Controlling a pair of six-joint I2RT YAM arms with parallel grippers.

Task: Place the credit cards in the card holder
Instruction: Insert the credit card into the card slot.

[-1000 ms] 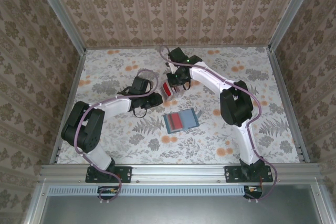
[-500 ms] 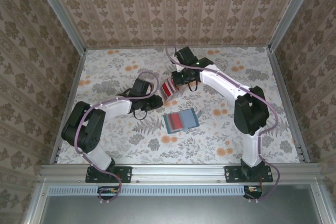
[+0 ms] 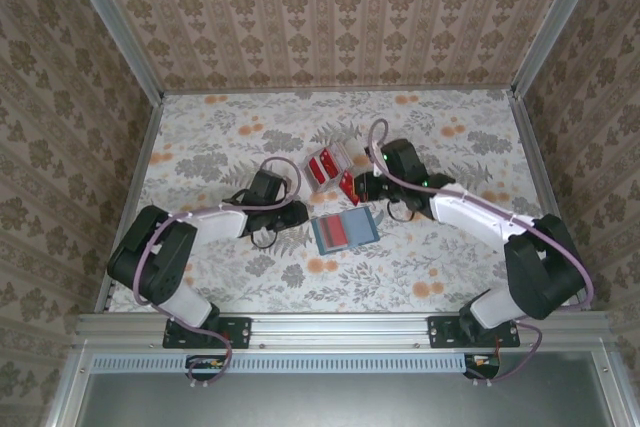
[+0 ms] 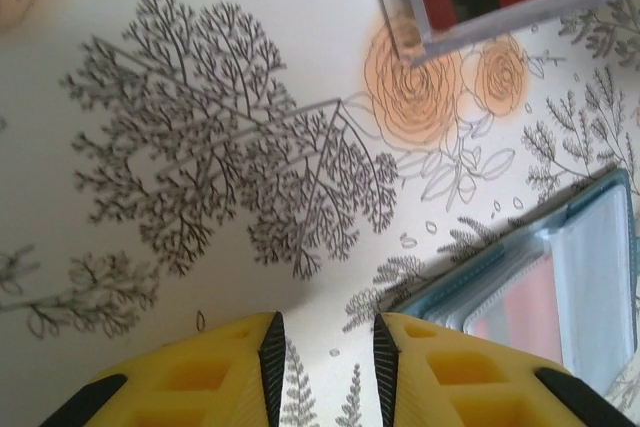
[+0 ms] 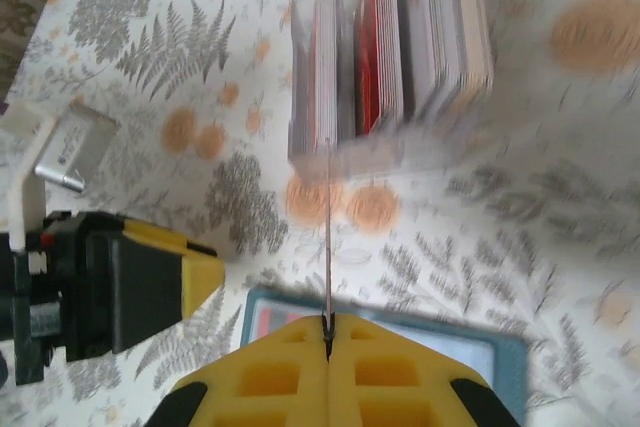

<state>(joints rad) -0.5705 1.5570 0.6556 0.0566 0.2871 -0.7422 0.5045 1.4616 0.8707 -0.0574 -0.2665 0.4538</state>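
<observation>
- One credit card (image 3: 348, 186) is pinched on edge by the right gripper (image 5: 327, 330), whose yellow pads are pressed fully together on its lower rim. In the right wrist view it is seen edge-on as a thin line rising from between them.
- Held so, the card hangs above the table (image 3: 220, 137), between the clear plastic box (image 3: 325, 163) and the card holder (image 3: 345, 231).
- Several more credit cards (image 5: 385, 47), red and white, stand packed on edge in the clear plastic box, well inside reach of both arms.
- Each card is judged to be light, stiff across its face but springy, and slick. A grip by the edge near one end is best kept, so that the free end can be led into a pocket.
- Little force should be needed; a skewed entry is likely to make the card bow or slip between the pads.
- Opened flat on the table lies the card holder, with something red already seen behind one clear pocket. It is judged to be soft and light, apt to slide or fold when pushed.
- Partly spread and empty, the left gripper (image 4: 325, 362) is held low just beside the card holder's near corner; nothing is touched by its fingers (image 4: 215, 377), as far as can be told.
</observation>
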